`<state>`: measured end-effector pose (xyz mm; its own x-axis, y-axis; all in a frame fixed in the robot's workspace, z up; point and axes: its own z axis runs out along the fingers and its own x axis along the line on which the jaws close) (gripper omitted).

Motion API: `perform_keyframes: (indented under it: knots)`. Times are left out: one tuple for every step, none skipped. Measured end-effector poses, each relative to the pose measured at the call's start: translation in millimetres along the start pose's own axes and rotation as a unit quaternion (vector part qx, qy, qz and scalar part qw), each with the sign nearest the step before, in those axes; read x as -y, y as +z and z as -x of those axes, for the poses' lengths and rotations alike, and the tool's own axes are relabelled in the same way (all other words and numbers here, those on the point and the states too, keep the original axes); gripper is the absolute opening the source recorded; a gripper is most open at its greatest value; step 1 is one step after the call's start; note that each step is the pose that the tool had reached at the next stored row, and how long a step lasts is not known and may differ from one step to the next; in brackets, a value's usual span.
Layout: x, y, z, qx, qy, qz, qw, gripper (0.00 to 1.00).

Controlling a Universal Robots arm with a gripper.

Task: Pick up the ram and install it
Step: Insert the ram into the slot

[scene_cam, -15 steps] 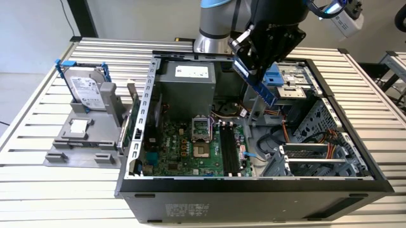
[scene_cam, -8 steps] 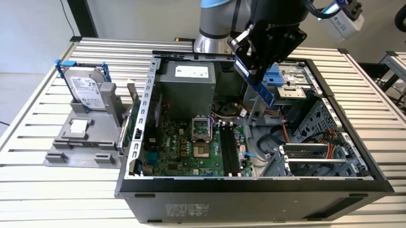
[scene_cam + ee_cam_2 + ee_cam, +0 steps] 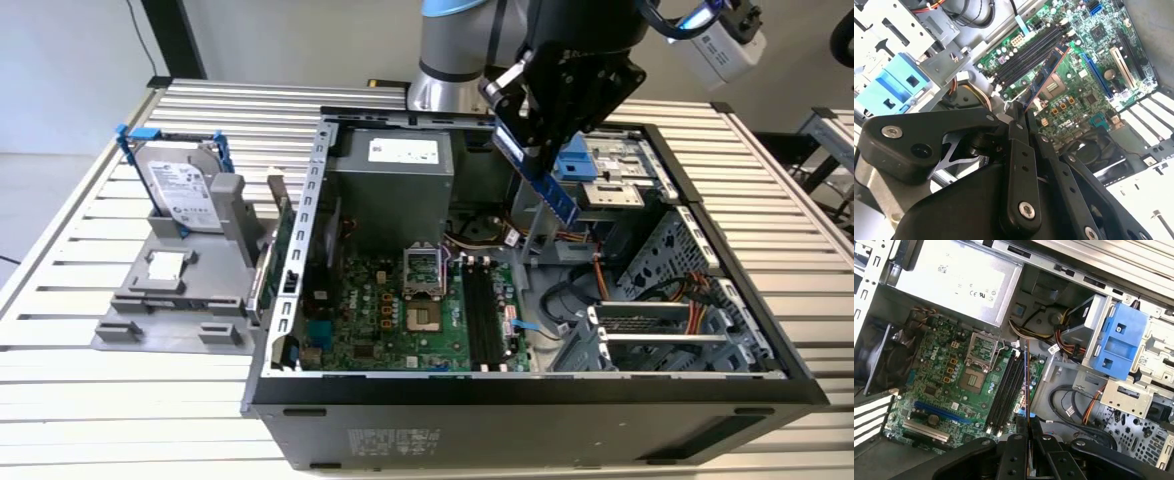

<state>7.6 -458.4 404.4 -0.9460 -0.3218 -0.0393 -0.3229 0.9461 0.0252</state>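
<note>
My gripper (image 3: 530, 140) hangs above the open computer case (image 3: 534, 385), shut on the ram (image 3: 557, 192). The ram is a thin dark board with a blue edge, tilted down from the fingers toward the motherboard (image 3: 387, 320). In the second wrist view the ram (image 3: 1046, 75) sticks out from between the black fingers (image 3: 1016, 132), over the socket area beside the black memory slots (image 3: 1029, 52). The first wrist view has the ram (image 3: 1026, 377) edge-on, to the right of the memory slots (image 3: 1006, 390), at an angle to them and still well above them. Those slots (image 3: 483, 310) lie left of the ram's lower end in the exterior view.
A silver hard drive in a blue frame (image 3: 187, 190) stands on a grey fixture at the exterior view's left. Inside the case are the grey power supply (image 3: 400, 170), a blue drive caddy (image 3: 577, 160), the processor socket (image 3: 424, 275) and loose cables (image 3: 574, 300).
</note>
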Motion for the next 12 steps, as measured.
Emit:
perform_keyframes:
  knots:
    - [0.0, 0.0, 0.0, 0.0000, 0.000, 0.0000, 1.00000, 0.00]
    - [0.0, 0.0, 0.0, 0.0000, 0.001, 0.0000, 1.00000, 0.00]
    - [0.0, 0.0, 0.0, 0.0000, 0.001, 0.0000, 1.00000, 0.00]
    - [0.0, 0.0, 0.0, 0.0001, 0.002, -0.0001, 1.00000, 0.00]
    - [0.0, 0.0, 0.0, 0.0001, 0.004, -0.0002, 0.99999, 0.00]
    - [0.0, 0.0, 0.0, 0.0002, 0.007, -0.0002, 0.99997, 0.00]
    - [0.0, 0.0, 0.0, 0.0003, 0.011, -0.0004, 0.99994, 0.00]
    - [0.0, 0.0, 0.0, 0.0003, 0.014, -0.0005, 0.99990, 0.00]
    - [0.0, 0.0, 0.0, 0.0005, 0.018, -0.0007, 0.99983, 0.00]
    - [0.0, 0.0, 0.0, 0.0006, 0.022, -0.0009, 0.99975, 0.00]
    - [0.0, 0.0, 0.0, 0.0007, 0.027, -0.0011, 0.99962, 0.00]
    - [0.0, 0.0, 0.0, 0.0008, 0.033, -0.0013, 0.99947, 0.00]
